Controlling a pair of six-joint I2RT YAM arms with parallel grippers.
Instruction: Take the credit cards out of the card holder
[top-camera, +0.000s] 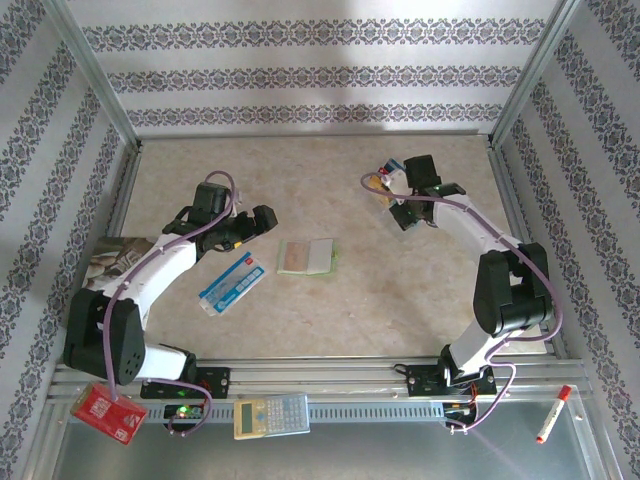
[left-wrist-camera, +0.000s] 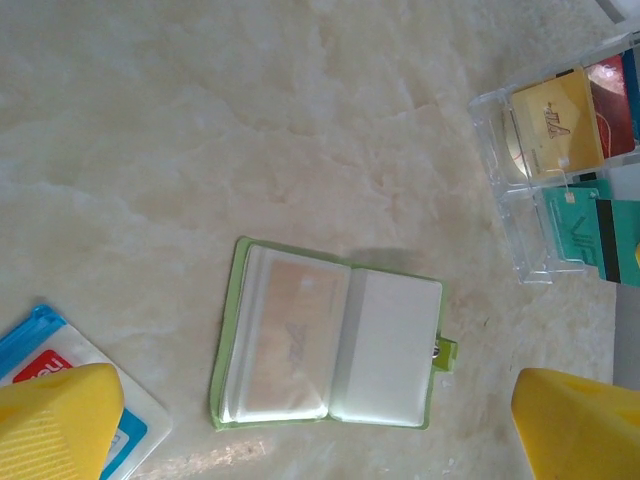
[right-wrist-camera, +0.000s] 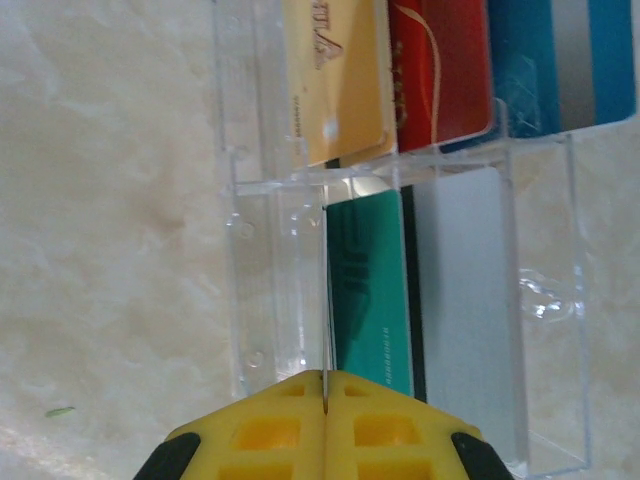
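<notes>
Your left fingers (left-wrist-camera: 55, 425) are spread wide with nothing between them, hovering above the lime-green bifold card holder (left-wrist-camera: 330, 345). It's lying open and flat on the beige marbled bench (left-wrist-camera: 200, 120), lower middle of the left wrist frame and dead centre in the top view. Your right fingers (right-wrist-camera: 380, 435) are pressed together at the bottom of their frame. A thin edge runs into the seam, can't tell what it is. The thin plastic credit cards (right-wrist-camera: 335, 80) (yellow, red, blue, teal) sit in a clear plastic tray (right-wrist-camera: 255, 250) just above them.

Bare table (top-camera: 330, 190) around card holder (top-camera: 306, 257); packet (top-camera: 231, 284) near.
</notes>
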